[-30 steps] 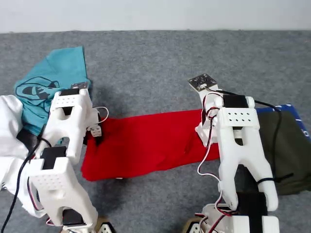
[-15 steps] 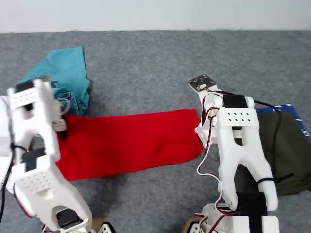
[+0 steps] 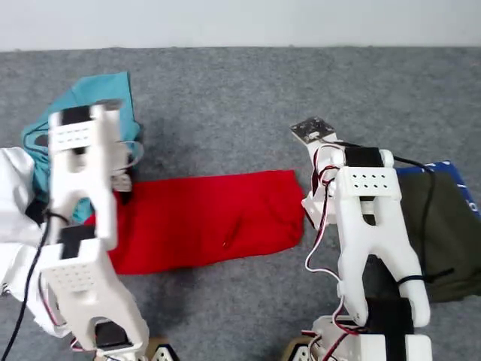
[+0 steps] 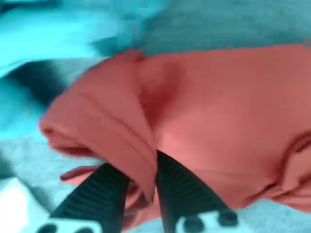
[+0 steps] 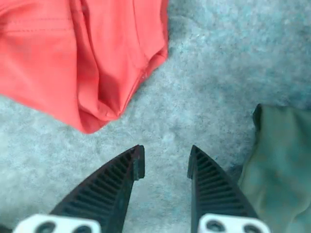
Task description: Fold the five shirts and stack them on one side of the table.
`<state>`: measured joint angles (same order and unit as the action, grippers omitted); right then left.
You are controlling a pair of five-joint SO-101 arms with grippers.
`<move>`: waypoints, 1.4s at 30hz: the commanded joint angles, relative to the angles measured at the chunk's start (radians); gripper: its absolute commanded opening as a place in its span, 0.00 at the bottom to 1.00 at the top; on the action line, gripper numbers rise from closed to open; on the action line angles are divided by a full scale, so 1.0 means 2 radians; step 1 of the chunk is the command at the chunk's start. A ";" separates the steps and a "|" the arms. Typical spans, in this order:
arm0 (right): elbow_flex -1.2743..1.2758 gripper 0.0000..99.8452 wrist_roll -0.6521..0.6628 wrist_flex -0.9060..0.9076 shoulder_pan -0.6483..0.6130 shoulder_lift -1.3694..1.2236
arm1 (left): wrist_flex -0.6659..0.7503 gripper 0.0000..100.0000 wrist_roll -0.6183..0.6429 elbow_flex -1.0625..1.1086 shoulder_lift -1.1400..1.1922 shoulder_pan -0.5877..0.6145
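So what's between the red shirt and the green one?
Only bare grey table between red shirt and green shirt, under the open right gripper, in the right wrist view.

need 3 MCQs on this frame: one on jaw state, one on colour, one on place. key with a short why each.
1. The left jaws are: A. open, holding nothing; B. shut on the red shirt; C. shut on a white shirt.
2. Colour of the shirt at the table's right edge, by the right arm: A. olive; B. teal; C. white.
3. The right jaws stand: A. on the red shirt; B. over a white shirt; C. over bare table between the red shirt and the olive shirt.

Key:
1 B: a red fold is pinched between them in the left wrist view.
2 A: olive cloth lies beside that arm in the high view.
3 C: they are open over gray surface, red on one side, olive on the other.
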<state>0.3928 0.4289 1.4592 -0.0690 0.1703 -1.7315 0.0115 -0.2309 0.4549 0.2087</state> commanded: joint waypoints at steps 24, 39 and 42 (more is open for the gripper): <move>0.057 0.16 -0.005 -0.114 -0.346 0.003 | -0.011 0.01 -0.003 0.000 -0.021 0.105; 0.143 0.16 -0.042 -0.375 -0.347 0.002 | -0.009 0.01 -0.007 0.054 -0.021 0.133; 0.166 0.16 -0.042 -0.415 -0.347 0.001 | -0.009 0.01 -0.007 0.054 -0.021 0.133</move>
<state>0.7089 0.3552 0.7043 -0.7595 0.1703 -1.7315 0.0115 -0.1250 0.4549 0.4695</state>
